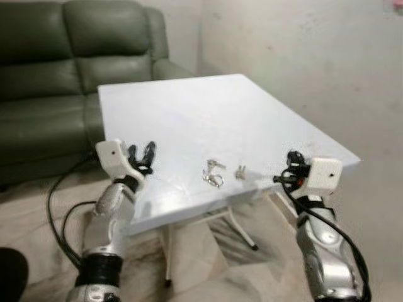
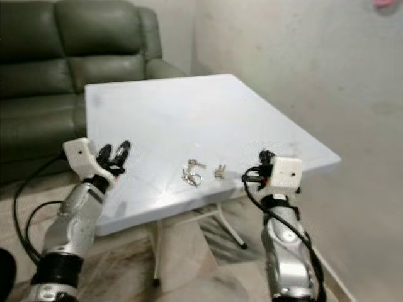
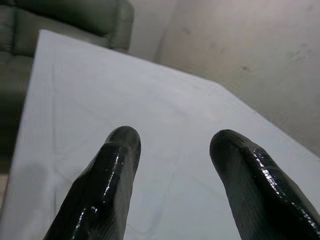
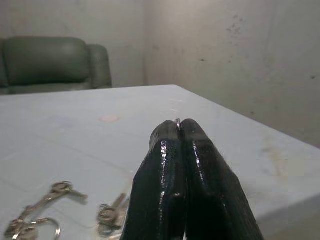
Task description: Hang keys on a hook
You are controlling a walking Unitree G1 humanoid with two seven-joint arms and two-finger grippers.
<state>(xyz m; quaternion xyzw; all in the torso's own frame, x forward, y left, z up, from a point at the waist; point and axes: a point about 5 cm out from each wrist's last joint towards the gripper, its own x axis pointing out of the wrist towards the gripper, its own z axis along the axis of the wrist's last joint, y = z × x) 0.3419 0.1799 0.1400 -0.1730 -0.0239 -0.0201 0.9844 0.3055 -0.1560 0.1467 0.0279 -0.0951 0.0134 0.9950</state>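
Two small bunches of keys lie near the front edge of the white table (image 1: pixel 208 113): one bunch with a ring (image 1: pixel 213 173) and a smaller bunch (image 1: pixel 240 172) just right of it. They also lie to the left of my right gripper's fingers as the ringed keys (image 4: pixel 35 212) and the smaller keys (image 4: pixel 112 215). My right gripper (image 1: pixel 291 157) hovers at the table's front right edge, right of the keys, shut, with a thin sliver of metal ring (image 4: pixel 178 120) pinched at its tips. My left gripper (image 1: pixel 142 154) is open over the front left edge, holding nothing.
A dark green sofa (image 1: pixel 56 75) stands behind the table on the left. A bare wall (image 1: pixel 302 56) runs along the right, with a pink object (image 1: pixel 397 5) high at the top right corner. Black cables (image 1: pixel 60 214) hang in loops beside my left arm.
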